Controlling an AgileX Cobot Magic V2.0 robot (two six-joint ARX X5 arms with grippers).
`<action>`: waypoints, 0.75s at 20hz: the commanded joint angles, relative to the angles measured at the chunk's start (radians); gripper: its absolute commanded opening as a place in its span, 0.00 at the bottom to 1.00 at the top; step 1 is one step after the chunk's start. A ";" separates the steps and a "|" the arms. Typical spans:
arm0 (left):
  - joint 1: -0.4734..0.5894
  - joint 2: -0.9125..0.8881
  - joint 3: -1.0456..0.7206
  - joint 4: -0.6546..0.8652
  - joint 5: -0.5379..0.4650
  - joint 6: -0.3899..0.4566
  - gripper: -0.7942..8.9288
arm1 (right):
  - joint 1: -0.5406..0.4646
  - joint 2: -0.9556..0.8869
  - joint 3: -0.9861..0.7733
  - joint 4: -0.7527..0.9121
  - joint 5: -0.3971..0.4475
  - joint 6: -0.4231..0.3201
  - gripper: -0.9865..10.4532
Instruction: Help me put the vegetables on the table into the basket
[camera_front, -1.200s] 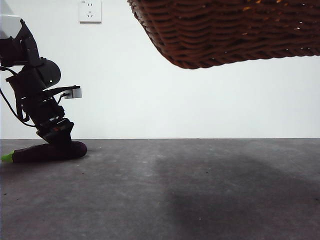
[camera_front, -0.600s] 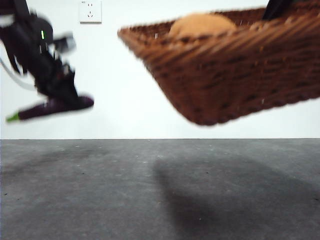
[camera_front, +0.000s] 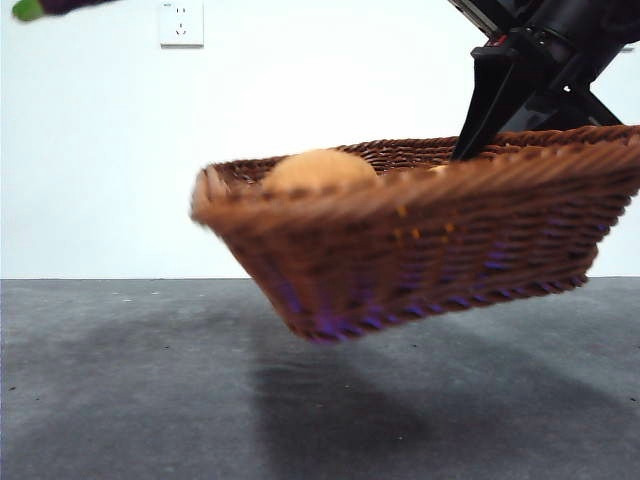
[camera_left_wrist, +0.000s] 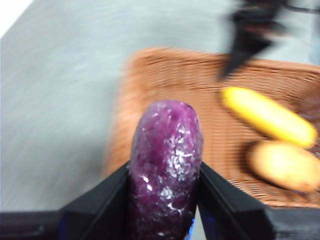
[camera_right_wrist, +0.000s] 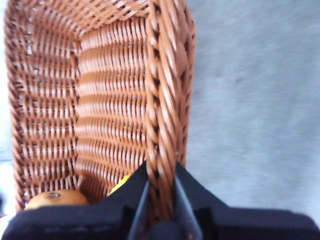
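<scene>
Both tools loaded: eggplant in my left, basket rim in my right.

My left tool (camera_left_wrist: 162, 200) is clenched on the purple eggplant (camera_left_wrist: 166, 165), held high above the basket (camera_front: 430, 250); only its green tip shows in the front view. My right tool (camera_right_wrist: 161, 197) pinches the basket's braided rim, holding it tilted in the air above the desk (camera_front: 130, 390). Inside lie the yellow vegetable (camera_left_wrist: 267, 116) and the orange-brown one (camera_left_wrist: 285, 164).
</scene>
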 joint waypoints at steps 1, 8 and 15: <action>-0.161 0.040 -0.003 -0.056 -0.083 0.093 0.07 | 0.002 0.002 0.006 0.029 -0.067 0.023 0.08; -0.330 0.274 -0.003 -0.006 -0.238 0.189 0.07 | 0.002 0.002 0.006 -0.007 -0.103 0.010 0.08; -0.338 0.373 -0.003 0.069 -0.194 0.231 0.08 | 0.026 0.004 0.006 0.006 -0.096 -0.006 0.08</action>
